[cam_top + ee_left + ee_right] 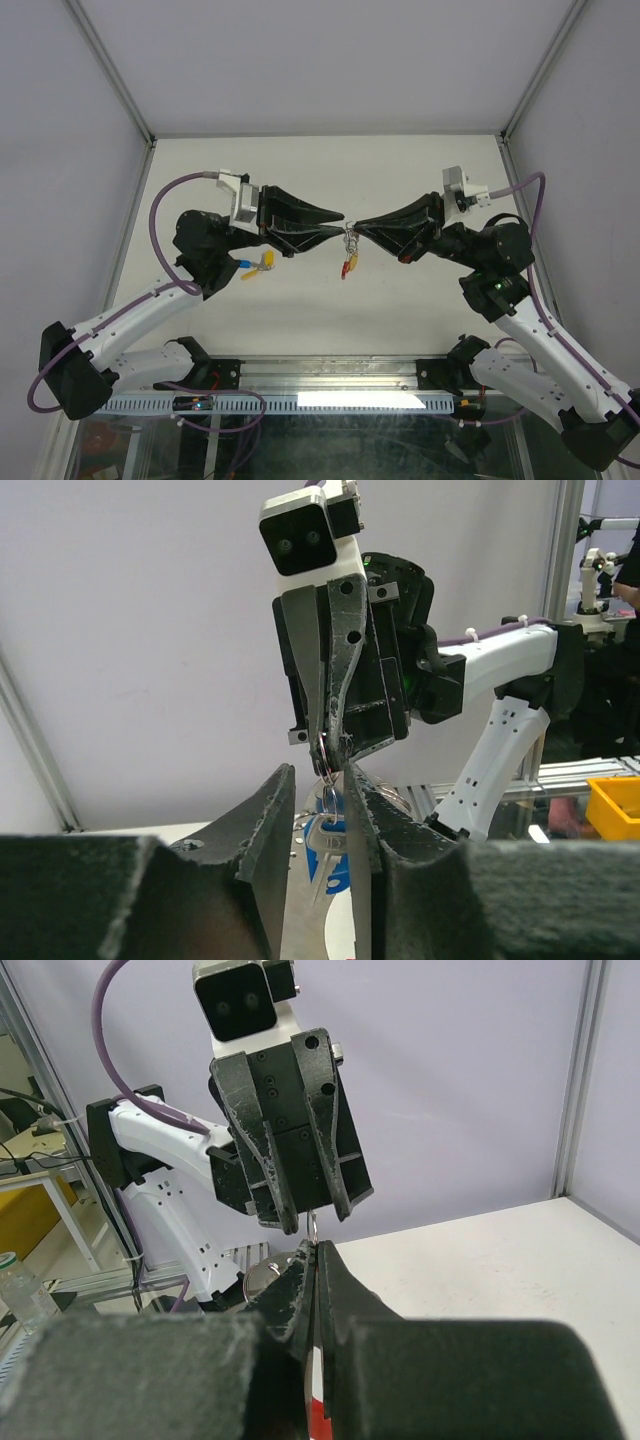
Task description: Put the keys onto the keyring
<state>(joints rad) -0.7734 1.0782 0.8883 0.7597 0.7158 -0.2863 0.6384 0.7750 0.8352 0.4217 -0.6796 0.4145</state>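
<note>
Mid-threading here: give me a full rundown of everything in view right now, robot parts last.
table: one, white, under everything
keyring: one, red crescent on a silvery chain, hanging in mid-air at centre
yellow-tagged key: one, yellow, dangling beside the red crescent
blue-tagged key: one, blue and silver, hanging from the keyring
loose keys: three as far as I can tell, one blue-tagged and two yellow-tagged, lying on the table left of centre
left gripper: one, black, partly open and empty, closing at the keyring
right gripper: one, black, shut on the keyring
</note>
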